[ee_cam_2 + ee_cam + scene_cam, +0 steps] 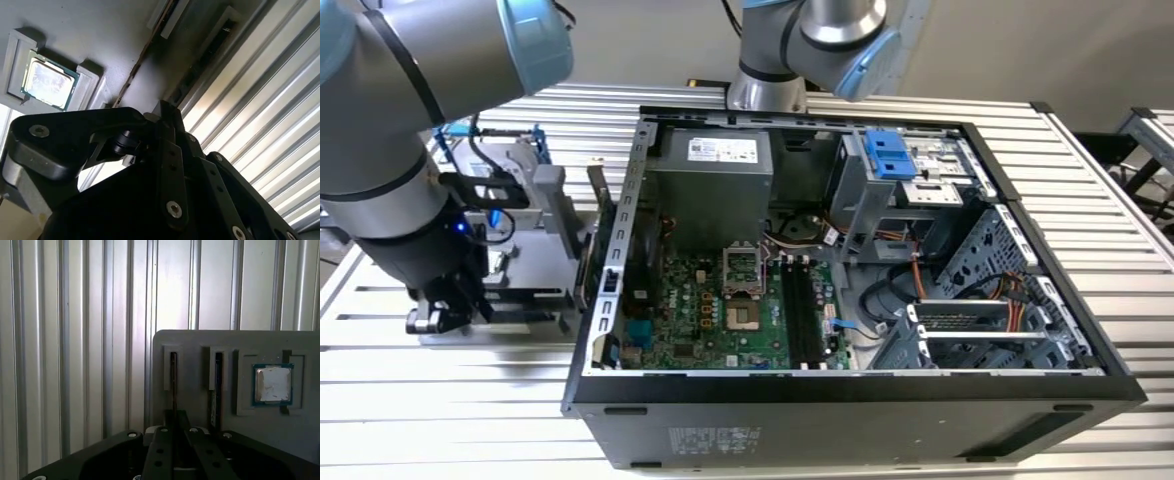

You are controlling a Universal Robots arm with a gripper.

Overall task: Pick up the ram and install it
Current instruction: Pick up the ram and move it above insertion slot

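First wrist view, nearest the lens: the end effector [176, 415], its fingers drawn narrow and closed about the upper edge of the ram [173, 380]. The ram stands on edge in one slot of a grey parts holder [200, 340] and appears seated there, not raised. A second stick [216, 385] stands in the neighbouring slot. Beyond it, a square CPU chip [272, 385] lies flat in its own recess. The holder rests on the ribbed metal table [75, 340].

Step in hand, as judged: the pick-up, at the moment of grasp; installation has not begun. Freeing the ram calls for a straight pull in line with the slot walls, without twisting the thin board or disturbing its neighbour.

Second wrist view: the end effector [165, 112] from below its linkage, with the CPU chip [47, 82] behind it.

Exterior view: the arm reaches down at the view's left, the end effector [438, 318] low over the holder. Farther toward the view's right stands the open computer case [854, 400], showing the motherboard [707, 320] and its dark memory slots [803, 310], well apart from the ram.

Hidden or unclear: the contact of the pads with the ram, masked by the linkage; the lower part of the ram inside its slot; the holder itself behind the arm in the exterior view.
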